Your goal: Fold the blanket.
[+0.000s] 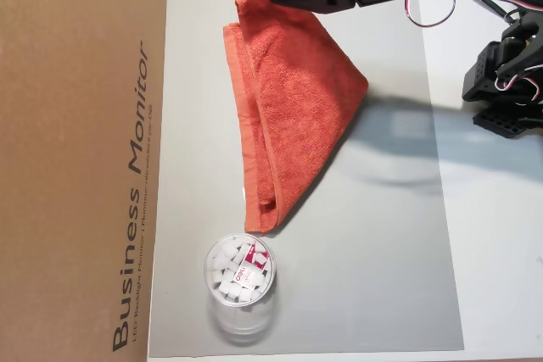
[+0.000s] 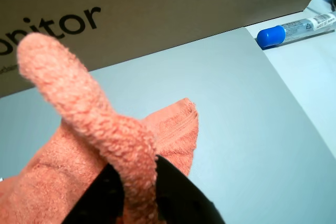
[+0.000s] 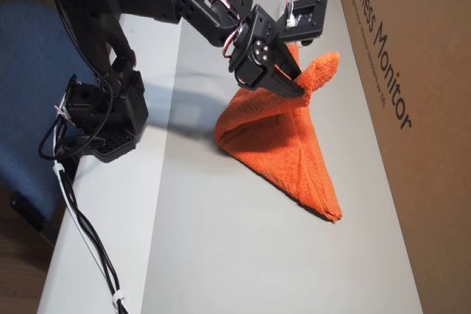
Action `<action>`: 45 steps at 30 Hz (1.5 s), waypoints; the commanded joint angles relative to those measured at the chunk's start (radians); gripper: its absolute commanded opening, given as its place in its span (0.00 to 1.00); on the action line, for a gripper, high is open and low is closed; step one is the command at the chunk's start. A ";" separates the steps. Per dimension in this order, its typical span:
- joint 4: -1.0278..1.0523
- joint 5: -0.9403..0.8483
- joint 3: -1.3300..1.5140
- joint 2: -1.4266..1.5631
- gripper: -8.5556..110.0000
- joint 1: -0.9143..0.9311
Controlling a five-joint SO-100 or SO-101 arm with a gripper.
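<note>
A tall cardboard box (image 1: 81,158) walls off the grey surface (image 1: 373,260) just beside the blanket (image 1: 293,116), and a clear plastic cup (image 1: 240,281) stands near the blanket's low corner. On the blanket's far side from the box, the surface lies bare up to the arm's base (image 3: 103,119).

The blanket (image 1: 297,108) was orange-red, the gripper (image 3: 298,86) black, the mat (image 1: 373,252) plain grey, the cardboard box (image 1: 76,158) at the frame's left brown with black lettering, the tube's cap (image 2: 270,36) at upper right blue, and the chair (image 3: 29,71) blue.
</note>
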 commanded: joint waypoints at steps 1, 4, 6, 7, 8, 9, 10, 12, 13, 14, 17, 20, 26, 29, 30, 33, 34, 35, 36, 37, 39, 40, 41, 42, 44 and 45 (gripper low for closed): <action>-0.064 0.035 -0.057 -0.023 0.07 0.018; -0.100 0.060 -0.057 -0.066 0.07 0.025; -0.118 0.087 -0.057 -0.097 0.07 0.040; -0.135 0.114 -0.057 -0.124 0.07 0.046; -0.144 0.135 -0.057 -0.143 0.07 0.049; -0.153 0.161 -0.057 -0.160 0.07 0.051; -0.164 0.189 -0.057 -0.178 0.07 0.058; -0.183 0.230 -0.057 -0.213 0.07 0.071; -0.190 0.244 -0.057 -0.229 0.07 0.075; -0.198 0.253 -0.057 -0.242 0.07 0.077; -0.222 0.285 -0.057 -0.287 0.07 0.087; -0.273 0.350 -0.057 -0.333 0.07 0.089; -0.322 0.454 -0.101 -0.433 0.07 0.077; -0.327 0.486 -0.155 -0.497 0.07 0.077; -0.327 0.502 -0.173 -0.518 0.07 0.080; -0.322 0.540 -0.218 -0.571 0.07 0.092; -0.319 0.549 -0.225 -0.584 0.07 0.098; -0.318 0.558 -0.225 -0.594 0.07 0.110; -0.318 0.568 -0.222 -0.603 0.07 0.117; -0.318 0.581 -0.216 -0.609 0.07 0.123; -0.318 0.617 -0.213 -0.621 0.07 0.129; -0.318 0.644 -0.213 -0.626 0.07 0.130; -0.318 0.672 -0.213 -0.632 0.07 0.132; -0.318 0.703 -0.213 -0.640 0.07 0.133; -0.318 0.785 -0.213 -0.658 0.07 0.146; -0.316 0.818 -0.213 -0.664 0.07 0.147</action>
